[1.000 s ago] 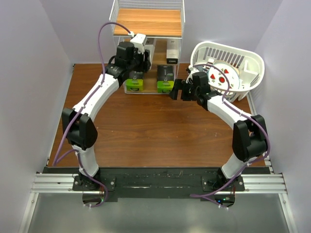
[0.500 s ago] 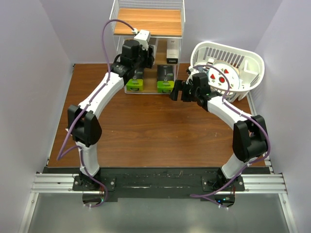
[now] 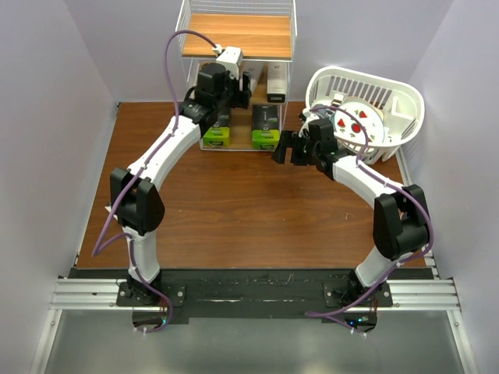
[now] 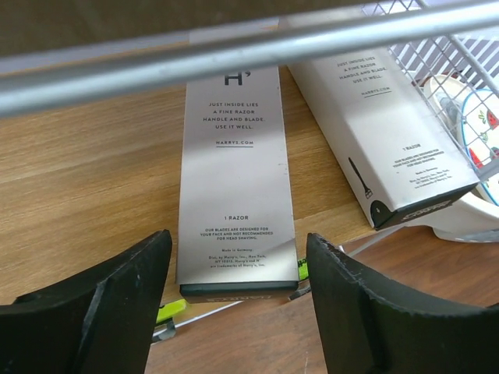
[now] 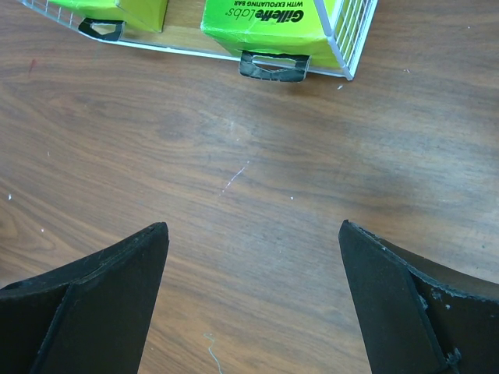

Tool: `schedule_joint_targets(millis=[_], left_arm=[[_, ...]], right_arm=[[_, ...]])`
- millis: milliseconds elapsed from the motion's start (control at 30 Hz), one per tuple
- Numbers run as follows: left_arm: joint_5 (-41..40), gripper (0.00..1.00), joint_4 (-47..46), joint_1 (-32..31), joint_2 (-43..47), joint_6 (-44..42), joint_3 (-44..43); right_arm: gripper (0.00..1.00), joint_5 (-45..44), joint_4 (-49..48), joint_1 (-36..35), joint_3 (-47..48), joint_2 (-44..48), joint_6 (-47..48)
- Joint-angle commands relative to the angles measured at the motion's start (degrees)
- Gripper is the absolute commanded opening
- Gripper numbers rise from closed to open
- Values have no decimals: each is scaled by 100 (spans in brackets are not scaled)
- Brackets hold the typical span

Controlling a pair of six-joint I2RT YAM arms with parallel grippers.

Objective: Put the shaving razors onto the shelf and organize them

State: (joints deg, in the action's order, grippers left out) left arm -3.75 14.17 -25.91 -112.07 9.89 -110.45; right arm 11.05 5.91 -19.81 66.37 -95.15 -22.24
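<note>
A white slatted basket (image 3: 405, 97) stands on the worktop (image 3: 234, 202) to the right of the right tool (image 3: 281, 146), holding a round white dish (image 3: 355, 118) with red marks. Brown wood-grain worktop lies under that tool.

A wire bar (image 4: 234, 51) crosses above the white carton (image 4: 234, 179); open table (image 5: 249, 195) between right jaws.

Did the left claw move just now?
Yes. Seen from above, the left claw has pushed farther back into the shelf and a bit to the right, while the shelf stayed put.
</note>
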Motion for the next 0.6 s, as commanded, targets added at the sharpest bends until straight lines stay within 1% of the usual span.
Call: schedule_joint_targets(millis=[0, 33, 100, 200, 233, 300, 333, 433, 567], left_arm=[[129, 76, -363, -28, 484, -153, 32], [198, 79, -398, -19, 528, -319, 128], [295, 80, -433, 16, 625, -461, 234], [961, 82, -477, 217, 757, -532, 463], [1312, 82, -721, 288, 818, -567, 751], [1586, 82, -1178, 455, 1116, -646, 1199], [1753, 83, -1711, 499, 1213, -785, 1602], [1807, 84, -2111, 543, 1363, -1110, 1930], [1833, 84, -2392, 561, 1284, -1112, 2010]], right_arm=[[96, -94, -205, 30, 8, 190, 27], [96, -112, -213, 30, 16, 199, 27], [96, -112, -213, 30, -10, 216, 27], [96, -112, -222, 48, -71, 243, 27], [96, -112, -222, 48, -98, 252, 35], [96, -112, -213, 48, -115, 261, 35], [96, -112, -213, 56, -124, 261, 35], [96, -94, -213, 57, -115, 252, 53], [96, -103, -213, 57, -80, 217, 53]])
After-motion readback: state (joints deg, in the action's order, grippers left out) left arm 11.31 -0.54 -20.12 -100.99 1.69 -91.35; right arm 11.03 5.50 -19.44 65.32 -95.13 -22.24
